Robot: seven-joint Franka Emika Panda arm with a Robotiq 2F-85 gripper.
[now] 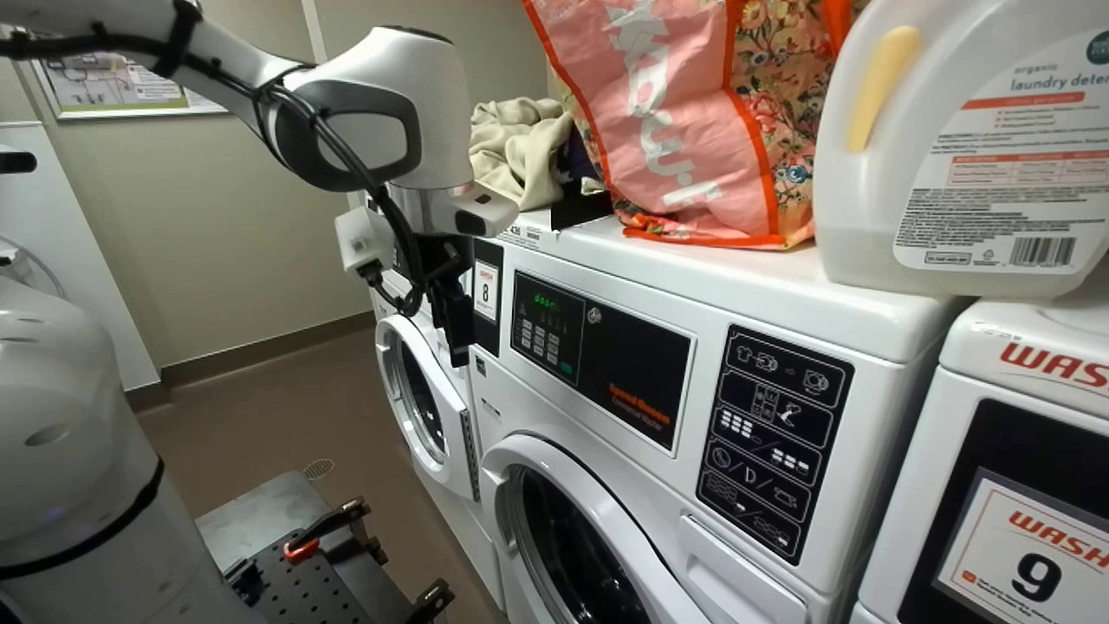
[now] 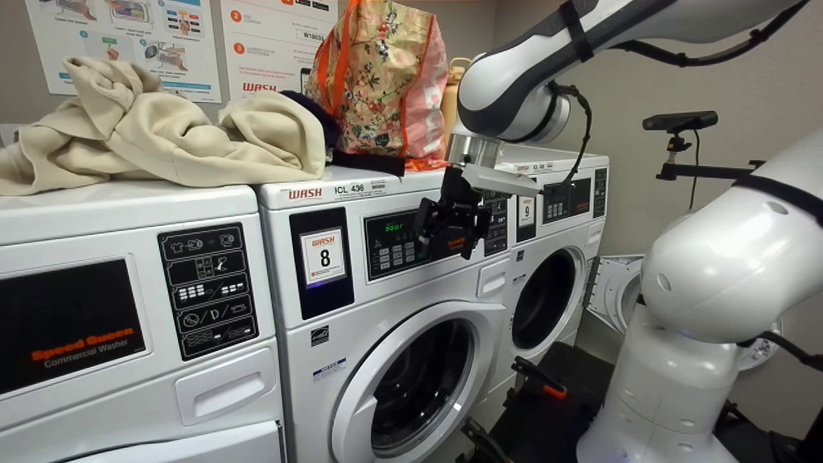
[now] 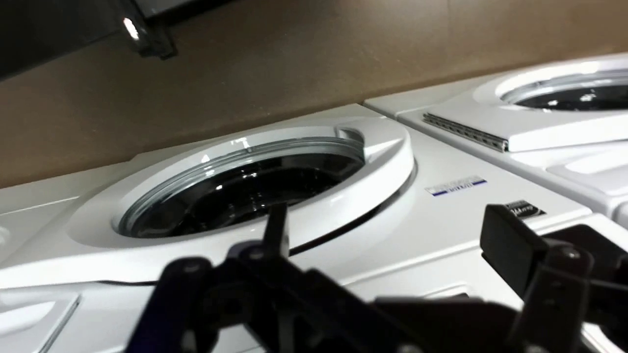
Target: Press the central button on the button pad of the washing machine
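The washing machine (image 1: 641, 481) is white with a black control panel and a lit green display, and it also shows in an exterior view (image 2: 321, 350). Its button pad (image 1: 540, 340), a small grid of grey buttons, sits under the display and also shows in an exterior view (image 2: 397, 255). My black gripper (image 1: 459, 351) is open and empty in front of the panel, pointing down and apart from the pad. In an exterior view the gripper (image 2: 448, 249) overlaps the panel right of the buttons. In the wrist view the fingers (image 3: 392, 233) are wide apart, and the pad is hidden behind them.
The machine's round door (image 3: 343, 211) bulges out below the panel. A patterned bag (image 1: 684, 121), a beige cloth (image 2: 154, 141) and a detergent bottle (image 1: 944, 199) stand on top of the machines. Other washers (image 2: 572, 225) stand on both sides. A black cart (image 2: 559, 411) is below.
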